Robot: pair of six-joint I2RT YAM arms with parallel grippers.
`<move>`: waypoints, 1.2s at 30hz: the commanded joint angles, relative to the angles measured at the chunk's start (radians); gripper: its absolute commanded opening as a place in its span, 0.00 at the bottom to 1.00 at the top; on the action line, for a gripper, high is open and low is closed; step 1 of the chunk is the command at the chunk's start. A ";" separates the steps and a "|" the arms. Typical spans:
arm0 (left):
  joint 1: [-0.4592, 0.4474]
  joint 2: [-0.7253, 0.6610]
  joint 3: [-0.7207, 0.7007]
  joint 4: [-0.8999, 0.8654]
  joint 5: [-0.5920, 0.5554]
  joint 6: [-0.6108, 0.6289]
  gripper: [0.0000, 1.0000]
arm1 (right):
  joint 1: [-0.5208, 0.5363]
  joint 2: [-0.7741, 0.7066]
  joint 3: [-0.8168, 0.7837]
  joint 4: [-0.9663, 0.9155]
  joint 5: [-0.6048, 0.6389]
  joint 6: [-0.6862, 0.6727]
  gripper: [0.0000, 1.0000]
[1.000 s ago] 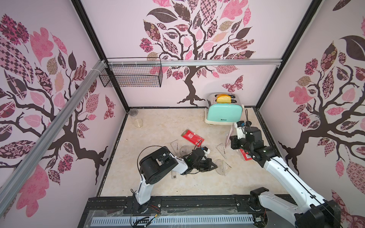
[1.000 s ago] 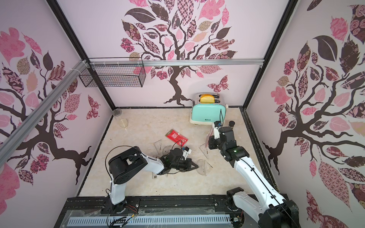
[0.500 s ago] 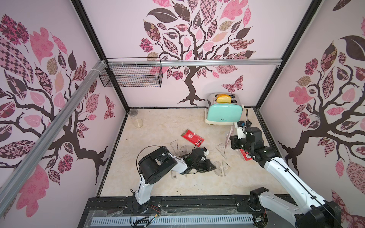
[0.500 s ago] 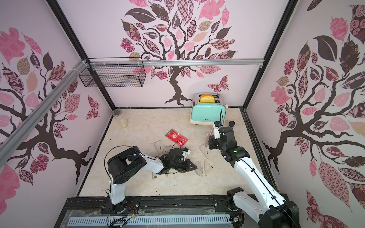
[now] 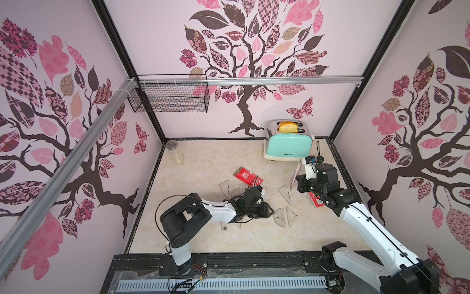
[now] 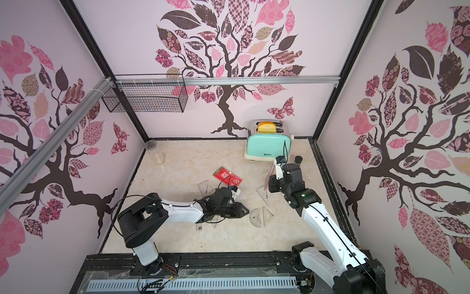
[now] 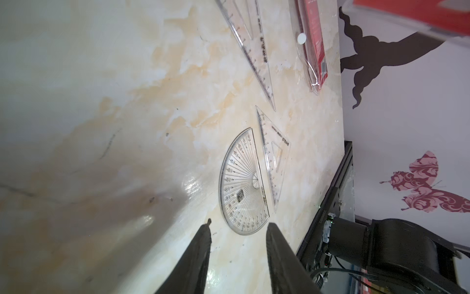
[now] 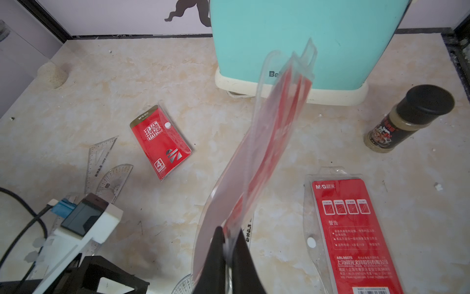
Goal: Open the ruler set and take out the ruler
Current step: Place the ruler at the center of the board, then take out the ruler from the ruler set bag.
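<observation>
Workspace: beige marbled table point(image 5: 203, 163) boxed in by three pale pink walls with tree, leaf and butterfly decals, and black frame posts in the corners. A wire basket point(image 5: 169, 98) hangs from the back rail near the left corner. At the back of the table stand a mint toaster point(image 5: 290, 149) with yellow slices in its slots, a clear cup point(image 5: 175, 154) in the far left corner, and a dark-capped spice jar point(image 6: 298, 160) just beside the toaster. The right gripper point(image 8: 229, 245) is clamped on one edge of the ruler set point(image 8: 267, 142), a clear pouch with a red card inside. The pouch is held off the table and tilted, its free end toward the toaster. The left gripper point(image 7: 239, 227) sits low over mid-table, jaws parted and gripping nothing. Just past its tips lie a clear protractor point(image 7: 241, 183) and a small triangle point(image 7: 273, 163) side by side, with a long triangle point(image 7: 254, 45) farther on. A red pouch point(image 5: 248, 176) lies flat mid-table. A second flat pouch point(image 8: 351, 229), printed back up, lies below the right arm. A clear strip point(image 5: 225, 226) with a dark label shows from under the left arm.
</observation>
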 commanded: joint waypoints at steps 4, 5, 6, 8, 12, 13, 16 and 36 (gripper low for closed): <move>-0.028 -0.159 0.115 -0.193 -0.231 0.206 0.34 | 0.004 -0.010 -0.004 0.013 -0.094 -0.018 0.00; -0.033 -0.182 0.139 -0.213 -0.259 0.239 0.31 | 0.004 -0.006 -0.002 0.015 -0.124 -0.021 0.00; -0.035 -0.201 0.163 -0.225 -0.283 0.265 0.28 | 0.003 -0.001 -0.001 0.014 -0.148 -0.025 0.00; -0.035 -0.224 0.197 -0.228 -0.322 0.304 0.22 | 0.004 0.005 0.001 0.017 -0.183 -0.032 0.00; -0.035 -0.235 0.264 -0.237 -0.367 0.355 0.13 | 0.004 0.006 -0.002 0.031 -0.251 -0.040 0.00; -0.034 -0.229 0.282 -0.239 -0.370 0.363 0.12 | 0.003 0.006 -0.003 0.035 -0.268 -0.040 0.00; -0.034 -0.202 0.320 -0.225 -0.353 0.370 0.04 | 0.005 0.005 -0.005 0.046 -0.320 -0.045 0.00; -0.037 -0.071 0.373 -0.177 -0.261 0.344 0.00 | 0.007 0.004 0.004 0.064 -0.413 -0.057 0.00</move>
